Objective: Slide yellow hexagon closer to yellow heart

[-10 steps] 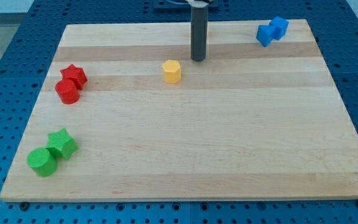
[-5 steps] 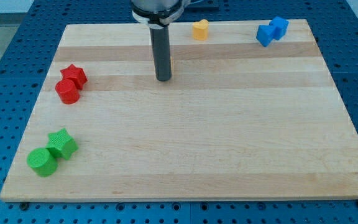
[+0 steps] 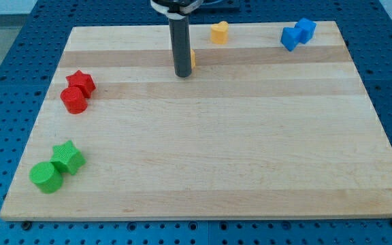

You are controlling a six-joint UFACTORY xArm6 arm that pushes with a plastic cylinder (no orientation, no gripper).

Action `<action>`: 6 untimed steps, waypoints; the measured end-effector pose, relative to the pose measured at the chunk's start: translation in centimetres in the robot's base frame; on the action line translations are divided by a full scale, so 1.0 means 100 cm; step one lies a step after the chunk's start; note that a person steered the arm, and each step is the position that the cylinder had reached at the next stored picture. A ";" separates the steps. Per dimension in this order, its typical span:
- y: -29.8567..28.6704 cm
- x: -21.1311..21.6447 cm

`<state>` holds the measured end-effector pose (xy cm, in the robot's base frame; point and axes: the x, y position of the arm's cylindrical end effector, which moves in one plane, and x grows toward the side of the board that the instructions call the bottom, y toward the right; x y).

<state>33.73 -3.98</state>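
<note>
My tip [image 3: 182, 74] rests on the wooden board [image 3: 250, 136] near the view's top centre. The yellow hexagon [image 3: 193, 58] is mostly hidden behind the rod; only a thin sliver shows at the rod's right side, just above the tip. The yellow heart [image 3: 219, 32] lies near the board's top edge, up and to the right of the hexagon, a short gap away.
Two blue blocks [image 3: 290, 37] [image 3: 306, 29] touch at the top right. A red star [image 3: 82, 82] and a red cylinder [image 3: 74, 100] sit at the left. A green star [image 3: 68, 156] and a green cylinder [image 3: 46, 177] sit at the bottom left.
The rod swung from the hexagon's right side to its lower left, then moved toward the view's top. The hexagon has shifted up, nearer the heart.
</note>
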 end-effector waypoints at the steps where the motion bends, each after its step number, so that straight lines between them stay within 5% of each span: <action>1: 0.000 -0.021; 6: -0.037 -0.071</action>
<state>26.64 -7.64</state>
